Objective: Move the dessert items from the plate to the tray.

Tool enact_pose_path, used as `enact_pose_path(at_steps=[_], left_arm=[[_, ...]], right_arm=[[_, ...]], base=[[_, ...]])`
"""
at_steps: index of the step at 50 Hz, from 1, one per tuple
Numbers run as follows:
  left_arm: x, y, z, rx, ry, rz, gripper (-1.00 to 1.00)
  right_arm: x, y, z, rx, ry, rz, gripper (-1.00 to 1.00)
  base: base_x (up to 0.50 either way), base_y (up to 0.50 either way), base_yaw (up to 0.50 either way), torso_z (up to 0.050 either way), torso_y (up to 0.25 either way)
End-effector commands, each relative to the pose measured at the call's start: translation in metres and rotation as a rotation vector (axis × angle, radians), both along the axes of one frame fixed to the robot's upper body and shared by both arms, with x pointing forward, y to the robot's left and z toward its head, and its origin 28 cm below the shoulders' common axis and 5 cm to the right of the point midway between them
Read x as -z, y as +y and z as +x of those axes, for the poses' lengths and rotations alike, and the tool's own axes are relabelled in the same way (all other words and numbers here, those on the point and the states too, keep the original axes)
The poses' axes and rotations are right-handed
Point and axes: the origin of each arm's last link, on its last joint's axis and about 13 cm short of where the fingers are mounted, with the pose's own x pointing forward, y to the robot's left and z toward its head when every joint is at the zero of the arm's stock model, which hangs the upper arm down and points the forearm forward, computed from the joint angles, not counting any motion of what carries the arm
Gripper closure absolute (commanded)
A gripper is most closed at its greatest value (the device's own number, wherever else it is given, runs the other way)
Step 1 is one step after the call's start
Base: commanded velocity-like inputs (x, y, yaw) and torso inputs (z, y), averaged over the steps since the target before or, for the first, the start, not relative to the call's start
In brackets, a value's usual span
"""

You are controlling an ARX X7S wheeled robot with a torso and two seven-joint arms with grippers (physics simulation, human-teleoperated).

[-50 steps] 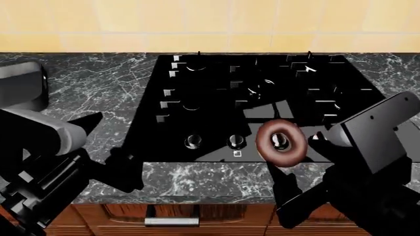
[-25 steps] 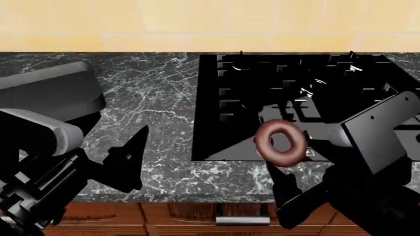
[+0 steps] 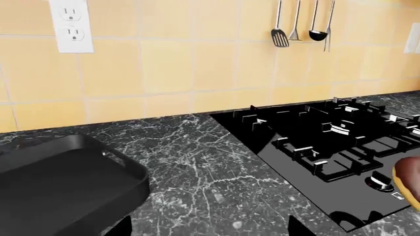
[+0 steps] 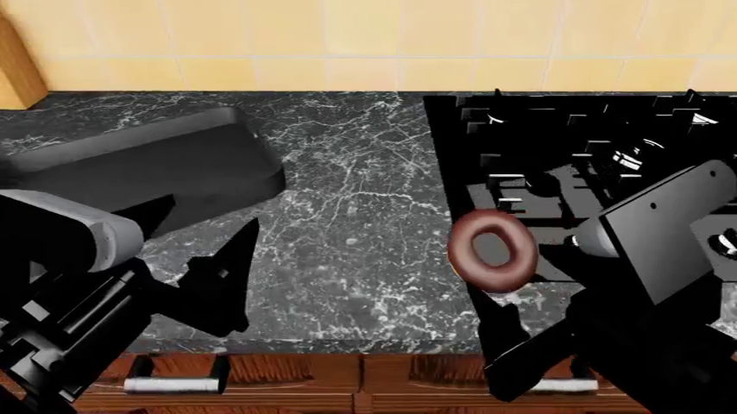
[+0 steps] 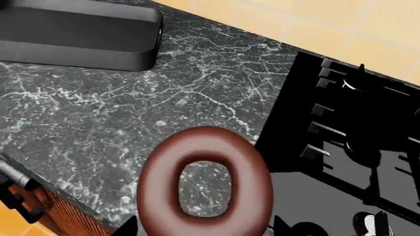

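Note:
A chocolate-glazed ring donut point(image 4: 493, 226) hangs upright over the seam between the marble counter and the stovetop, and my right gripper point(image 4: 498, 289) is shut on its lower edge. The right wrist view shows the donut point(image 5: 206, 142) close up, counter visible through its hole, with the gripper point(image 5: 204, 229) clamping its lower rim. It peeks in at the edge of the left wrist view point(image 3: 410, 179). The black tray point(image 4: 248, 129) lies at the counter's back left point(image 3: 118, 160) point(image 5: 98, 49). My left gripper point(image 4: 202, 235) point(image 3: 208, 231) hovers open and empty near the tray. The plate is out of view.
The black glass stovetop point(image 4: 599, 172) point(image 3: 341, 132) point(image 5: 367, 123) with grates and knobs fills the right side. Marble counter point(image 4: 357, 224) lies between it and the tray. Drawer handles point(image 4: 173, 384) run below the front edge. A wall outlet point(image 3: 71, 27) and hanging utensils point(image 3: 302, 24) are on the backsplash.
The head view has swung left: the stovetop slid right and the tray came into view at the left. Both arms and the held donut keep their places in the view.

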Motion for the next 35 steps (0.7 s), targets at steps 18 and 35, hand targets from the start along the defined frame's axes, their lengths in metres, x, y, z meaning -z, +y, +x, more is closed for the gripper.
enact_pose_path(at_steps=[18, 35], left_arm=[[0.0005, 0.0006, 0.0002, -0.006, 0.003, -0.002, -1.0], [-0.0002, -0.001, 0.0005, 0.001, 0.002, 0.0, -1.0]], right_arm=[[0.0005, -0.0007, 0.0012, -0.001, -0.012, -0.002, 1.0], [-0.0001, -0.0023, 0.0005, 0.008, -0.011, 0.009, 1.0]], base=[[-0.01, 0.5, 0.0, 0.0, 0.0], [0.0, 0.5, 0.0, 0.001, 0.0]])
